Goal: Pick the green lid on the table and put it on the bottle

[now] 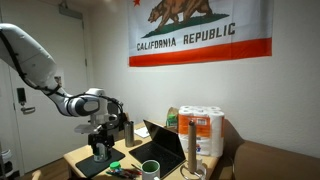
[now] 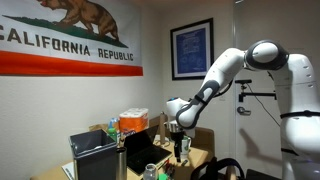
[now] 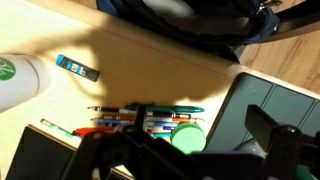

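near a counter (image 3: 150,70) edge, lid (image 3: 187,135) lies beside markers (image 3: 140,122), not yet picked; claw (image 3: 185,158) hangs above it, spread apart; capping is all left.

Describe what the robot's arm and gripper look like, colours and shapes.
The arm is glossy white, built of rounded, bulging segments with darker seams at the joints. In both exterior views it narrows toward a greyer wrist. The gripper is black and blocky, and in the wrist view its fingers show as dark angular slabs. No markings are legible.
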Controlling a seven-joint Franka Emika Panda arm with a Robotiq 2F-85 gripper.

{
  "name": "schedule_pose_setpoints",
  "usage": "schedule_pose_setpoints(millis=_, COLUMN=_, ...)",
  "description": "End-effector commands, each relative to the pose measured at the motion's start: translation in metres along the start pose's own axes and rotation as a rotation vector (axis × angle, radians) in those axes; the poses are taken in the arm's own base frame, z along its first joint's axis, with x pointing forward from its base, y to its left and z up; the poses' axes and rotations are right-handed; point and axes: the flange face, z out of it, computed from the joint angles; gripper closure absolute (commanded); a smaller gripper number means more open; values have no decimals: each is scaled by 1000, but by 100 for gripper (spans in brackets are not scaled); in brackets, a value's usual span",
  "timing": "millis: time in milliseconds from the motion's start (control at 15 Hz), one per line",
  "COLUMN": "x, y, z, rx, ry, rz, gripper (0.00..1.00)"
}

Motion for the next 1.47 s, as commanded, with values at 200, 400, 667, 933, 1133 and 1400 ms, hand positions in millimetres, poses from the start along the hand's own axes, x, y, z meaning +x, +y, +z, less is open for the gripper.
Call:
schedule_pose_setpoints(millis=200, x=9, y=-15, z=23, rx=9, ry=12, rz=37, gripper=0)
schedule_pose_setpoints(millis=400, x=10, y=-17, z=28, rx=12, ry=7, rz=40, gripper=0)
schedule_pose_setpoints(millis=667, x=1, y=-5, z=28, rx=21, ry=26, rz=87, gripper=0)
schedule_pose_setpoints(millis=933, x=12, y=4, z=38, rx=22, ry=41, rz=106, gripper=0)
schedule_pose_setpoints(millis=1133, x=26, y=5, z=47, rx=21, ry=49, rz=97, gripper=0)
schedule_pose_setpoints(millis=1400, x=50, y=1, z=64, rx=23, ry=44, rz=75, gripper=0)
